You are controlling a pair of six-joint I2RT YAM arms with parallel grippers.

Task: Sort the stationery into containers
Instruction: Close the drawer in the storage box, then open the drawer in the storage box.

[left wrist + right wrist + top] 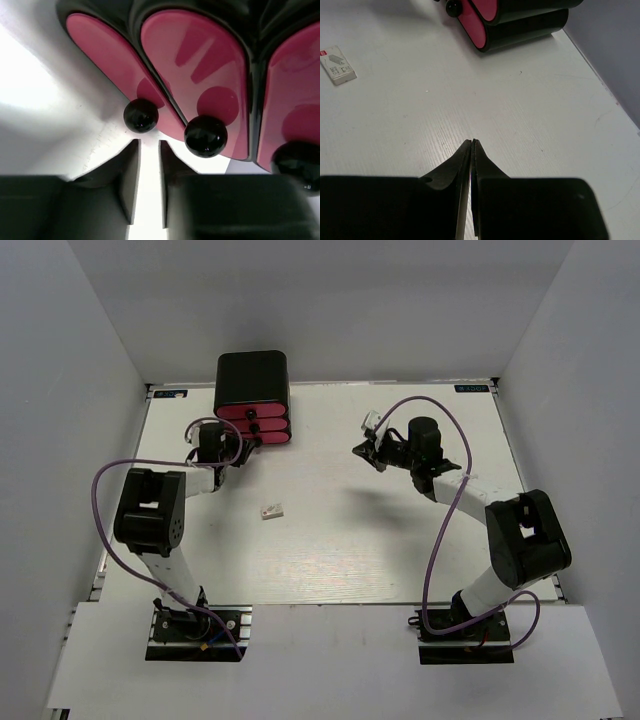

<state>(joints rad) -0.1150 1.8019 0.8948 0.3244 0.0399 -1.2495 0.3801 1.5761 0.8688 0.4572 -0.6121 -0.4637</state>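
The black mini chest [253, 382] stands at the back of the table, its three pink drawers [256, 426] pushed in. My left gripper [236, 451] sits just in front of them. In the left wrist view the left gripper [149, 145] is narrowly open and empty, with its tips just short of two black knobs [141, 115] [205, 136]. A small white eraser [271, 510] lies mid-table and also shows in the right wrist view [337, 65]. My right gripper [358, 448] [472, 142] is shut and empty above bare table. No pens or markers are in view.
The white table [330, 550] is ringed by grey walls on three sides. The chest [520, 20] shows at the top of the right wrist view, near the table's edge. Purple cables loop from both arms.
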